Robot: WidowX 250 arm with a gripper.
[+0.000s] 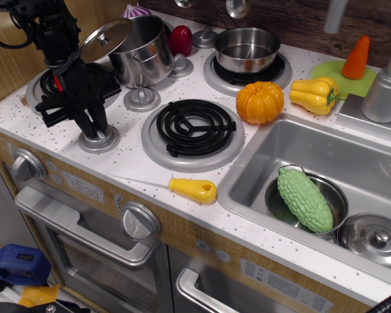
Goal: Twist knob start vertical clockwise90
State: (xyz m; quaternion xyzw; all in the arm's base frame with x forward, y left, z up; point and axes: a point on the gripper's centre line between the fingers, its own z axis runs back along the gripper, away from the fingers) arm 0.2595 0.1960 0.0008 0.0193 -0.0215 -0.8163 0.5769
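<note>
Tool [94,124] is set down on knob [99,139] at bench [137,166] front-left; fingers closed narrow around its ridge.

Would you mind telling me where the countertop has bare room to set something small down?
The widest bare strip runs along the front edge, between the knob under the gripper and the yellow-handled knife. The back is crowded: steel pot, saucepan, pumpkin and yellow pepper.

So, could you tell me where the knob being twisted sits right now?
The knob sits front-left on the stovetop, under the gripper, left of the black burner.
</note>
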